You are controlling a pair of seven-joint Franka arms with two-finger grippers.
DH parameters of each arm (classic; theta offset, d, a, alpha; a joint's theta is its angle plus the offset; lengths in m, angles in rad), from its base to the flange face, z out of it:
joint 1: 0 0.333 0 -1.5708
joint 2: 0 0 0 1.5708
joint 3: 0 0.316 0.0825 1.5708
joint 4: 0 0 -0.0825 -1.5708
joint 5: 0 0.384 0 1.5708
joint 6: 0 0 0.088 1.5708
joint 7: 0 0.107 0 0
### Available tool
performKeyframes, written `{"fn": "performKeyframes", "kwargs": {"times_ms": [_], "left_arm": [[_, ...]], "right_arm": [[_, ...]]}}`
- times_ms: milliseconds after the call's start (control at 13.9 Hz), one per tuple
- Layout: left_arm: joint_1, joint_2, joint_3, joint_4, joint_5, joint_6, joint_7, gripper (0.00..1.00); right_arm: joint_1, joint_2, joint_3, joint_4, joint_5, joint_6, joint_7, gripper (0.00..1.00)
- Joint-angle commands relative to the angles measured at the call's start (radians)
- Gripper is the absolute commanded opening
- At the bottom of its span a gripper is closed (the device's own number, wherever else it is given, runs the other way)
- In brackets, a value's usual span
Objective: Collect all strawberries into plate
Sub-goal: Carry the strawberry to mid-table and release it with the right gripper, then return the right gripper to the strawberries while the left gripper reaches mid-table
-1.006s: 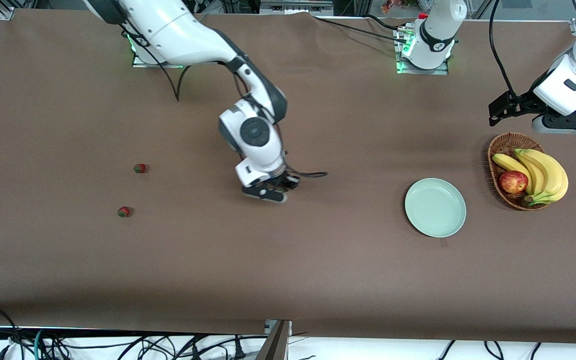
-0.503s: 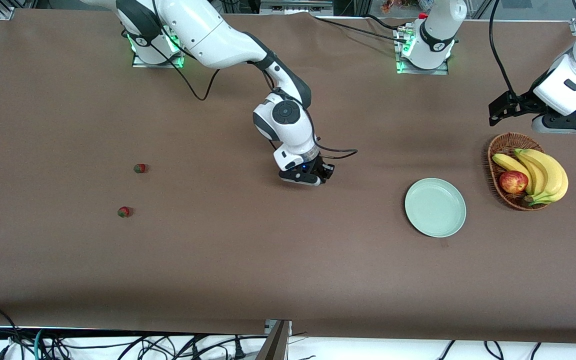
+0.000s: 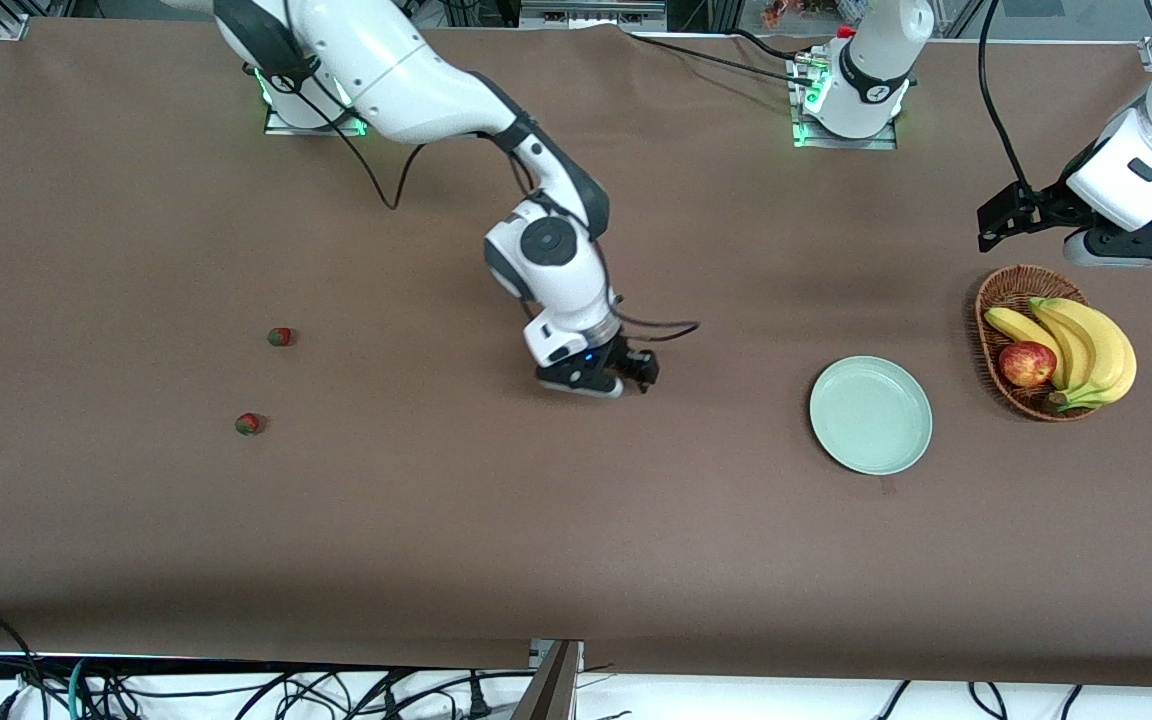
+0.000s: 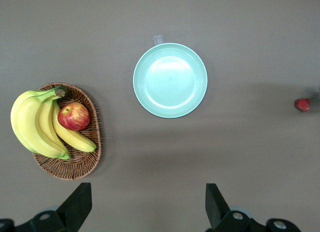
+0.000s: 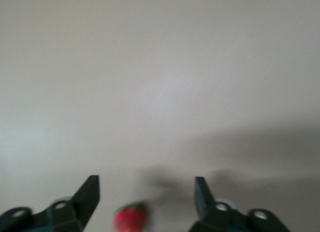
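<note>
Round smooth mint plate (image 3: pixel 871 415); tiny red strawberries (image 3: pixel 248 424) on brown cloth (image 3: pixel 436 520).

Bare table (image 3: pixel 716 500) between right gripper (image 3: pixel 626 378) and plate (image 3: pixel 871 415); basket (image 3: pixel 1001 290) just beside plate.

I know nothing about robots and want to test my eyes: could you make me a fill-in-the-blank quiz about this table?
The mint plate is ___. The right pincer, over mid-table, stands ___, not gripping, over one strawberry. The left pincer waits open near the basket holding an apple and ___.
Missing: empty; open; bananas.
</note>
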Motion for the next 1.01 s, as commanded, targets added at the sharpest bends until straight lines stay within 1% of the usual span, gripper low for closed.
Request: {"fn": "performKeyframes", "kwargs": {"times_ms": [0,144,216,288,359,503,575,647,719,791,934], "left_arm": [[-0.002,0.009,0.002,0.029,-0.025,-0.023,-0.002,1.0],[-0.011,0.011,-0.001,0.031,-0.026,-0.027,0.009,1.0],[-0.024,0.012,-0.009,0.032,-0.026,-0.035,0.009,1.0],[-0.028,0.012,-0.019,0.032,-0.023,-0.04,0.006,1.0],[-0.032,0.03,-0.053,0.029,-0.016,-0.05,0.004,1.0],[-0.035,0.127,-0.117,0.031,-0.017,-0.049,-0.003,1.0],[-0.037,0.186,-0.145,0.032,-0.019,-0.025,-0.005,1.0],[-0.037,0.242,-0.164,0.047,-0.025,0.027,-0.024,1.0],[-0.037,0.301,-0.179,0.073,-0.025,0.064,-0.087,1.0],[-0.044,0.36,-0.202,0.09,-0.023,0.074,-0.16,1.0],[-0.104,0.466,-0.214,0.153,-0.026,0.135,-0.335,1.0]], "right_arm": [[-0.11,-0.096,0.026,-0.02,0.01,-0.225,-0.214,1.0],[-0.164,-0.139,0.016,-0.028,0.007,-0.407,-0.378,1.0],[-0.188,-0.15,-0.001,-0.029,0.004,-0.493,-0.468,1.0],[-0.204,-0.155,-0.032,-0.029,0.001,-0.575,-0.562,1.0],[-0.218,-0.164,-0.076,-0.028,-0.002,-0.638,-0.654,1.0],[-0.236,-0.167,-0.18,-0.029,-0.003,-0.724,-0.853,1.0],[-0.239,-0.17,-0.229,-0.045,0.001,-0.736,-0.956,1.0],[-0.25,-0.179,-0.283,-0.08,0.01,-0.724,-1.046,1.0],[-0.28,-0.19,-0.303,-0.106,0.013,-0.708,-1.129,1.0],[-0.332,-0.201,-0.304,-0.13,0.023,-0.688,-1.202,1.0],[-0.417,-0.209,-0.304,-0.176,0.117,-0.657,-1.312,1.0]]}}
